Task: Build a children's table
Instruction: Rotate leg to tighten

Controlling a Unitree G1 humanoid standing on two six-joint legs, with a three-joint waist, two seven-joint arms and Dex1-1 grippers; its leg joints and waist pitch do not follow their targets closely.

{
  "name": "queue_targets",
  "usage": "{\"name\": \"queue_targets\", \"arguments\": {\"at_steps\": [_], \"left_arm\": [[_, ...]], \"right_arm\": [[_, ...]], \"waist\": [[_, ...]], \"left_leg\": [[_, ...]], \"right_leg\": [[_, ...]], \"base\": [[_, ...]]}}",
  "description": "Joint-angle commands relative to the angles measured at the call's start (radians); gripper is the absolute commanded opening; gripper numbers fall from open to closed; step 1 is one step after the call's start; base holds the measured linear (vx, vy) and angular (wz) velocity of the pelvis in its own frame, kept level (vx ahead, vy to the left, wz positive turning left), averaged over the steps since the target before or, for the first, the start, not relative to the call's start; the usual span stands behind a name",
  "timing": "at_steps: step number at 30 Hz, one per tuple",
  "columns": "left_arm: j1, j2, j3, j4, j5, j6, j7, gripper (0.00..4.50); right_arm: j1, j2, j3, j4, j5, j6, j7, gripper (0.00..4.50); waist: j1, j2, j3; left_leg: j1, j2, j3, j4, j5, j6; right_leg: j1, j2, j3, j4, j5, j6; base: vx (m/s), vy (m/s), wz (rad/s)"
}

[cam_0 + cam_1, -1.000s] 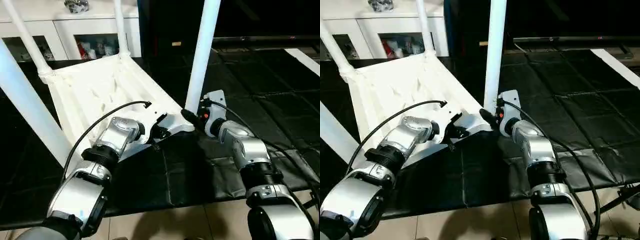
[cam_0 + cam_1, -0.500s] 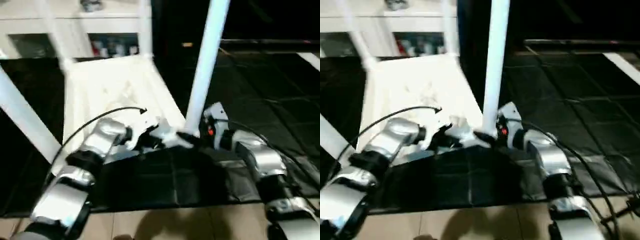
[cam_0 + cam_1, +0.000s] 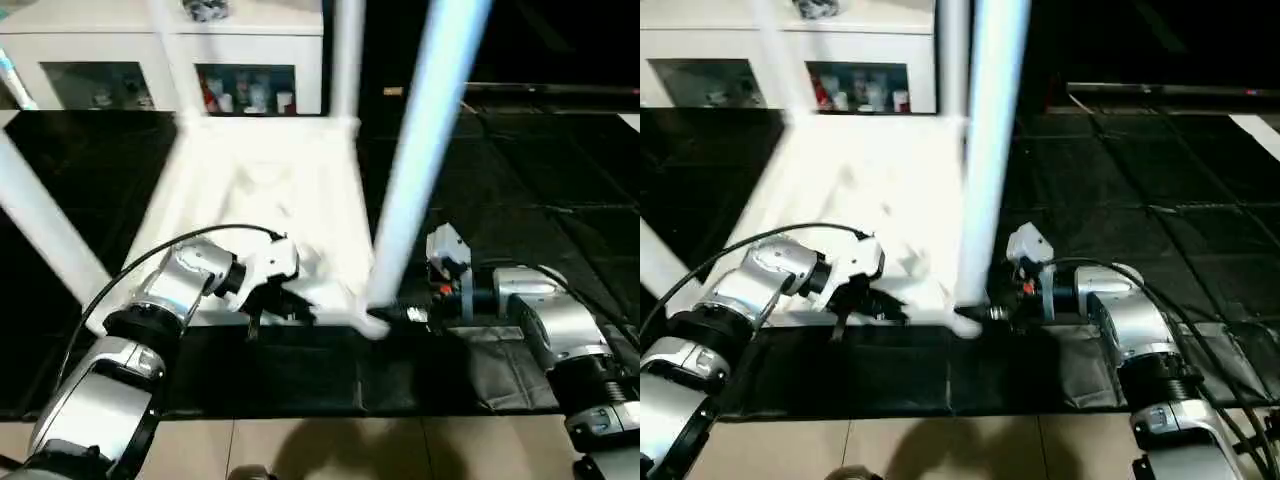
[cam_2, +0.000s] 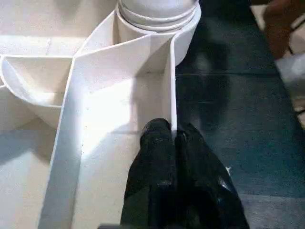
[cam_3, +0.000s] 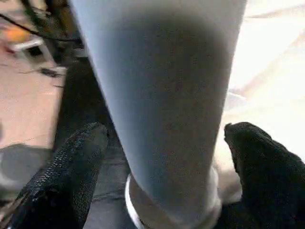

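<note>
The children's table lies upside down on the black mat, its white ribbed top facing up. Legs rise from its corners: the near right leg, a far leg and a left leg. My left gripper is at the top's near edge, and in the left wrist view its fingers are shut on the thin upright rim. My right gripper is at the foot of the near right leg. There its fingers stand open on either side of that leg.
A white glass-door cabinet stands behind the table. The black mat reaches past the table to the right, and tan floor shows at the front. A black cable loops over my left forearm.
The whole picture has swung and levelled, so the camera has moved. Both grippers stay at the same places on the table's near edge and near right leg.
</note>
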Motion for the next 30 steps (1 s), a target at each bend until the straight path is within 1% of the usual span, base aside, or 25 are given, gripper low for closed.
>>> {"name": "queue_targets", "arguments": {"at_steps": [1, 2, 3, 4, 6, 7, 8, 9, 11, 12, 13, 14, 15, 16, 17, 18, 20, 26, 27, 28, 30], "left_arm": [[-0.013, -0.011, -0.016, -0.042, -0.024, -0.033, -0.060, 0.00], [-0.013, -0.010, -0.016, -0.041, -0.023, -0.035, -0.063, 0.00], [-0.013, -0.009, -0.016, -0.039, -0.020, -0.038, -0.065, 0.00], [-0.013, -0.009, -0.016, -0.036, -0.017, -0.042, -0.064, 0.00], [-0.012, -0.007, -0.018, -0.035, -0.016, -0.044, -0.065, 0.00], [-0.012, -0.006, -0.018, -0.034, -0.015, -0.046, -0.065, 0.00], [-0.012, -0.006, -0.018, -0.034, -0.015, -0.046, -0.065, 0.00], [-0.013, -0.005, -0.020, -0.031, -0.015, -0.048, -0.064, 0.00], [-0.014, -0.005, -0.020, -0.029, -0.014, -0.050, -0.061, 0.00], [-0.016, -0.004, -0.019, -0.025, -0.013, -0.053, -0.056, 0.00], [-0.017, -0.004, -0.019, -0.022, -0.011, -0.054, -0.053, 0.00], [-0.017, -0.004, -0.019, -0.020, -0.011, -0.055, -0.052, 0.00], [-0.017, -0.004, -0.018, -0.019, -0.011, -0.055, -0.051, 0.00], [-0.018, -0.005, -0.017, -0.017, -0.011, -0.053, -0.047, 0.00], [-0.018, -0.005, -0.017, -0.017, -0.011, -0.053, -0.047, 0.00], [-0.018, -0.005, -0.016, -0.014, -0.011, -0.053, -0.045, 0.00], [-0.020, -0.005, -0.015, -0.010, -0.010, -0.052, -0.041, 0.00], [-0.025, -0.011, -0.006, 0.000, -0.017, -0.036, -0.029, 0.00], [-0.026, -0.012, -0.003, 0.001, -0.019, -0.033, -0.027, 0.00], [-0.029, -0.021, 0.010, 0.003, -0.028, -0.010, -0.006, 0.00], [-0.030, -0.028, 0.018, 0.002, -0.035, 0.010, 0.007, 0.00]], "right_arm": [[-0.009, -0.015, 0.010, -0.010, 0.018, 0.014, 0.038, 3.88], [-0.012, -0.015, 0.009, -0.007, 0.020, 0.017, 0.047, 3.86], [-0.019, -0.017, 0.013, 0.003, 0.020, 0.024, 0.060, 3.59], [-0.027, -0.019, 0.019, 0.014, 0.020, 0.030, 0.076, 3.48], [-0.036, -0.024, 0.029, 0.030, 0.021, 0.034, 0.100, 3.45], [-0.039, -0.026, 0.033, 0.035, 0.021, 0.036, 0.111, 3.31], [-0.039, -0.026, 0.033, 0.035, 0.021, 0.036, 0.111, 3.31], [-0.044, -0.030, 0.039, 0.039, 0.023, 0.044, 0.128, 3.04], [-0.046, -0.033, 0.043, 0.038, 0.025, 0.050, 0.138, 3.01], [-0.046, -0.034, 0.045, 0.037, 0.026, 0.054, 0.143, 2.96], [-0.046, -0.034, 0.045, 0.036, 0.027, 0.057, 0.146, 2.70], [-0.046, -0.035, 0.046, 0.035, 0.028, 0.059, 0.149, 2.70], [-0.046, -0.035, 0.047, 0.034, 0.029, 0.061, 0.152, 2.61], [-0.044, -0.036, 0.048, 0.031, 0.031, 0.064, 0.155, 2.57], [-0.044, -0.036, 0.048, 0.031, 0.031, 0.064, 0.155, 2.45], [-0.043, -0.036, 0.049, 0.031, 0.032, 0.064, 0.157, 2.45], [-0.038, -0.036, 0.051, 0.028, 0.034, 0.065, 0.158, 2.27], [-0.024, -0.029, 0.045, 0.013, 0.040, 0.078, 0.156, 2.18], [-0.019, -0.027, 0.042, 0.007, 0.044, 0.085, 0.153, 2.18], [0.003, -0.015, 0.029, -0.025, 0.067, 0.107, 0.137, 2.17], [0.017, -0.008, 0.023, -0.042, 0.078, 0.118, 0.123, 2.17]], "waist": [[-0.009, -0.007, -0.080], [-0.009, -0.006, -0.082], [-0.008, -0.007, -0.081], [-0.008, -0.005, -0.081], [-0.008, -0.007, -0.082], [-0.009, -0.008, -0.082], [-0.009, -0.008, -0.082], [-0.010, -0.008, -0.081], [-0.009, -0.007, -0.082], [-0.009, -0.009, -0.082], [-0.009, -0.009, -0.082], [-0.008, -0.008, -0.083], [-0.009, -0.009, -0.083], [-0.009, -0.008, -0.083], [-0.008, -0.007, -0.083], [-0.007, -0.007, -0.083], [-0.007, -0.008, -0.083], [-0.006, -0.008, -0.083], [-0.006, -0.005, -0.084], [-0.005, -0.005, -0.083], [-0.003, -0.006, -0.083]], "left_leg": [[0.005, 0.032, -0.001, -0.059, -0.125, 0.084], [0.003, 0.031, -0.001, -0.059, -0.120, 0.083], [0.003, 0.031, -0.002, -0.059, -0.117, 0.082], [0.003, 0.031, -0.002, -0.059, -0.117, 0.082], [0.003, 0.030, -0.001, -0.058, -0.112, 0.080], [0.003, 0.029, -0.001, -0.058, -0.111, 0.081], [0.002, 0.029, -0.001, -0.057, -0.110, 0.082], [0.002, 0.030, -0.001, -0.057, -0.110, 0.082], [0.003, 0.030, -0.001, -0.057, -0.111, 0.083], [0.003, 0.030, -0.001, -0.057, -0.108, 0.083], [0.003, 0.030, -0.001, -0.057, -0.107, 0.083], [0.004, 0.030, -0.001, -0.057, -0.103, 0.084], [0.003, 0.030, 0.000, -0.056, -0.101, 0.084], [0.003, 0.030, -0.001, -0.057, -0.101, 0.083], [0.005, 0.031, 0.000, -0.056, -0.102, 0.083], [0.004, 0.031, 0.000, -0.056, -0.104, 0.082], [0.004, 0.031, -0.001, -0.057, -0.107, 0.080], [0.003, 0.029, -0.001, -0.056, -0.105, 0.079], [0.004, 0.030, -0.001, -0.056, -0.103, 0.080], [0.004, 0.030, -0.001, -0.056, -0.101, 0.080], [0.005, 0.030, -0.001, -0.057, -0.102, 0.081]], "right_leg": [[0.066, -0.076, 0.059, -0.065, -0.231, -0.173], [0.067, -0.077, 0.059, -0.063, -0.227, -0.172], [0.066, -0.077, 0.059, -0.063, -0.227, -0.172], [0.066, -0.077, 0.058, -0.063, -0.229, -0.171], [0.067, -0.076, 0.058, -0.063, -0.231, -0.168], [0.067, -0.076, 0.057, -0.065, -0.236, -0.168], [0.067, -0.075, 0.057, -0.064, -0.235, -0.168], [0.066, -0.075, 0.057, -0.064, -0.236, -0.168], [0.065, -0.075, 0.057, -0.064, -0.238, -0.167], [0.066, -0.075, 0.058, -0.063, -0.234, -0.167], [0.066, -0.075, 0.057, -0.063, -0.234, -0.167], [0.065, -0.075, 0.058, -0.062, -0.230, -0.168], [0.065, -0.075, 0.058, -0.063, -0.228, -0.168], [0.066, -0.075, 0.057, -0.062, -0.229, -0.168], [0.064, -0.075, 0.058, -0.063, -0.231, -0.169], [0.064, -0.075, 0.058, -0.062, -0.230, -0.170], [0.065, -0.076, 0.057, -0.063, -0.233, -0.168], [0.066, -0.074, 0.057, -0.063, -0.237, -0.162], [0.065, -0.074, 0.057, -0.063, -0.231, -0.164], [0.066, -0.074, 0.058, -0.063, -0.226, -0.164], [0.065, -0.075, 0.058, -0.064, -0.225, -0.165]], "base": [[0.000, 0.000, 0.00], [0.000, 0.000, 0.00], [0.000, 0.000, 0.00], [0.000, 0.000, 0.00], [0.000, 0.000, 0.00], [0.000, 0.000, 0.00], [0.000, 0.000, 0.00], [0.000, 0.000, 0.00], [0.000, 0.000, 0.00], [0.000, 0.000, 0.00], [0.000, 0.000, 0.00], [0.000, 0.000, 0.00], [0.000, 0.000, 0.00], [0.000, 0.000, 0.00], [0.000, 0.000, 0.00], [0.000, 0.000, 0.00], [0.000, 0.000, 0.00], [0.000, 0.000, 0.00], [0.000, 0.000, 0.00], [0.000, 0.000, 0.00], [0.000, 0.000, 0.00]]}}
